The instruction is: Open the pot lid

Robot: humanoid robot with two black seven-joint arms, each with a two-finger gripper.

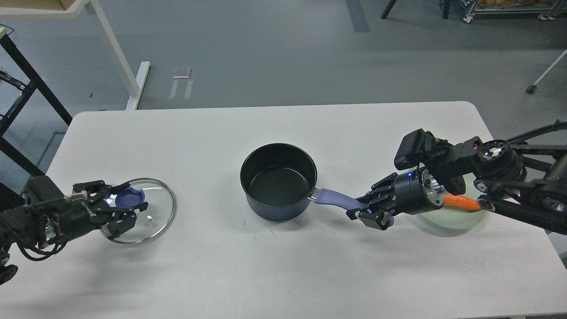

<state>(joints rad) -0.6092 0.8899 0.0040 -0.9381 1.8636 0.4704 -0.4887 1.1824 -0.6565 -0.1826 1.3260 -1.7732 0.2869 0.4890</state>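
The dark blue pot [279, 181] stands uncovered in the middle of the white table [283, 128], its purple handle [332, 198] pointing right. My right gripper [370, 209] is shut on the end of that handle. The glass lid [148, 215] with a blue knob [127, 197] is at the left of the table, well away from the pot, low over or on the tabletop. My left gripper [126, 206] is closed around the knob.
A pale green plate [456, 219] with an orange carrot [460, 202] sits at the right, partly under my right arm. A white table leg [115, 53] and a black frame [26, 84] stand on the floor beyond the far left edge.
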